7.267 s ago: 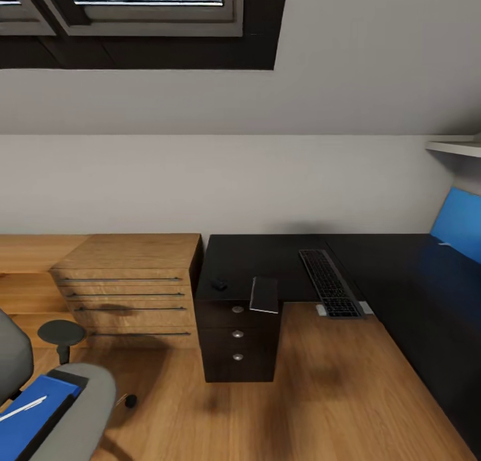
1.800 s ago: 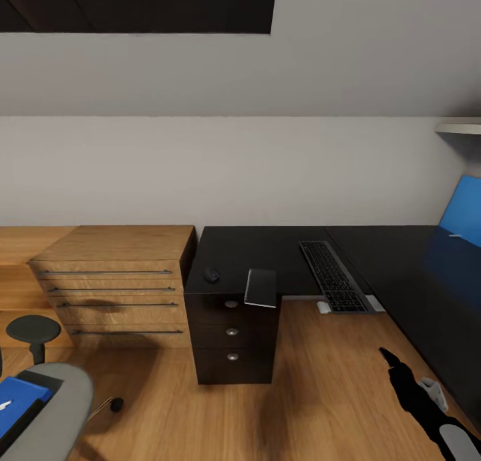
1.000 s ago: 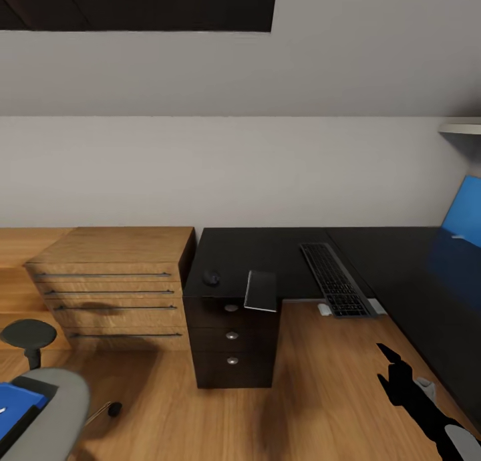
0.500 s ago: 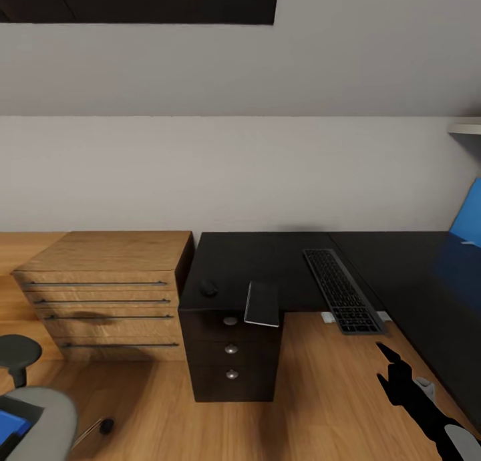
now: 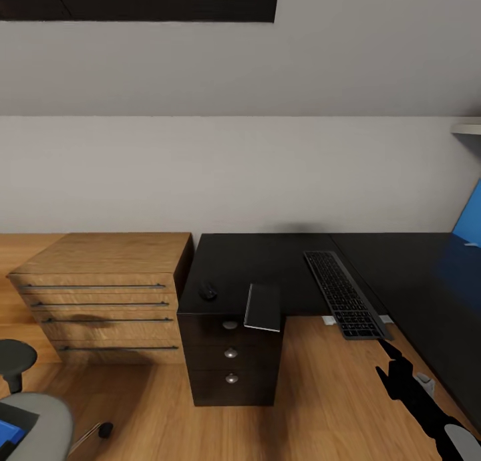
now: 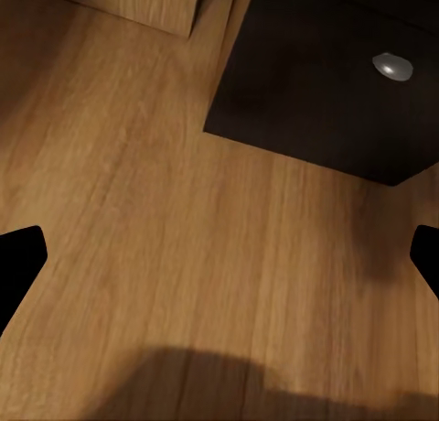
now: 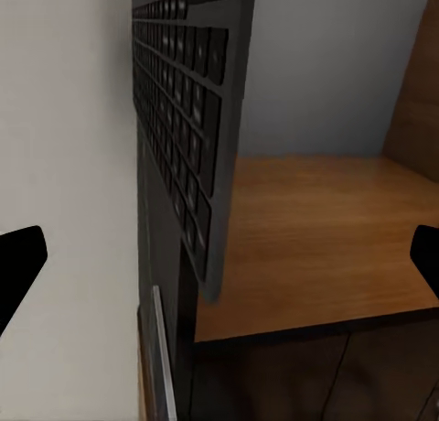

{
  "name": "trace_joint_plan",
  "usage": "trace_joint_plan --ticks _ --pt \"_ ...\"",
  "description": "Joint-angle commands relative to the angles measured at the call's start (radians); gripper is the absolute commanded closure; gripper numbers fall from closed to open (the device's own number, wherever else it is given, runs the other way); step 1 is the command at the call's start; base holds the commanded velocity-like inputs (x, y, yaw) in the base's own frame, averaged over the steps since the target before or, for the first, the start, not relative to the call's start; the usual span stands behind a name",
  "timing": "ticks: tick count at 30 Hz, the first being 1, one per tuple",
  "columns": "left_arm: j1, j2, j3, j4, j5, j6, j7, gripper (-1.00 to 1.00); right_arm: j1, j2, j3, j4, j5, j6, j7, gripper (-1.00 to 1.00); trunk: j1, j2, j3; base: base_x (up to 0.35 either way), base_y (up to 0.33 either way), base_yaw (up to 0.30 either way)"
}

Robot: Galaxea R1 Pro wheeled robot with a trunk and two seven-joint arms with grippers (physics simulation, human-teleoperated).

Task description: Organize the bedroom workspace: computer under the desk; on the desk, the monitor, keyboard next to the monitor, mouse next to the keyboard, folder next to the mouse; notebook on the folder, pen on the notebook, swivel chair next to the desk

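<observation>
The keyboard (image 5: 345, 294) lies on the black surface (image 5: 267, 264), its near end poking out over the inner edge, probably why the right pincer (image 5: 389, 361) is raised just below that end. In the right wrist view the keys loom close and the tips sit wide apart, holding nothing. The left pincer's tips (image 6: 20, 261) are spread too, over bare floor by the drawers (image 5: 230, 354). A mouse (image 5: 208, 290) and a dark flat pad (image 5: 263, 306) rest above those drawers; the chair (image 5: 30, 427) waits at the lower left.
</observation>
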Motion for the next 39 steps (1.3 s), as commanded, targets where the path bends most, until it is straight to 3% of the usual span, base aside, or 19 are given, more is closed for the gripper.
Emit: trace_joint_plan --ticks 1,16,23,39 --pt "-0.001 -0.001 0.007 0.000 0.003 0.000 -0.010 -1.00 -0.001 0.000 -0.002 0.001 -0.006 0.007 0.002 -1.00 0.000 0.000 -0.001 0.147 0.000 0.000" --pt "-0.001 -0.004 0.007 -0.001 0.003 0.000 -0.009 -1.00 -0.001 -0.001 -0.002 0.001 -0.006 0.007 0.004 -1.00 0.000 0.000 -0.001 0.089 0.000 0.000" --pt "-0.001 -0.007 0.004 0.000 0.003 0.000 -0.006 -1.00 -0.001 -0.001 -0.002 0.001 -0.006 0.008 0.004 -1.00 0.027 -0.049 -0.023 0.002 0.000 0.000" --pt "-0.001 -0.006 0.002 0.000 0.003 0.001 -0.008 -1.00 -0.001 -0.001 -0.002 0.002 -0.005 0.007 0.004 -1.00 0.027 -0.049 -0.023 0.010 0.000 0.000"
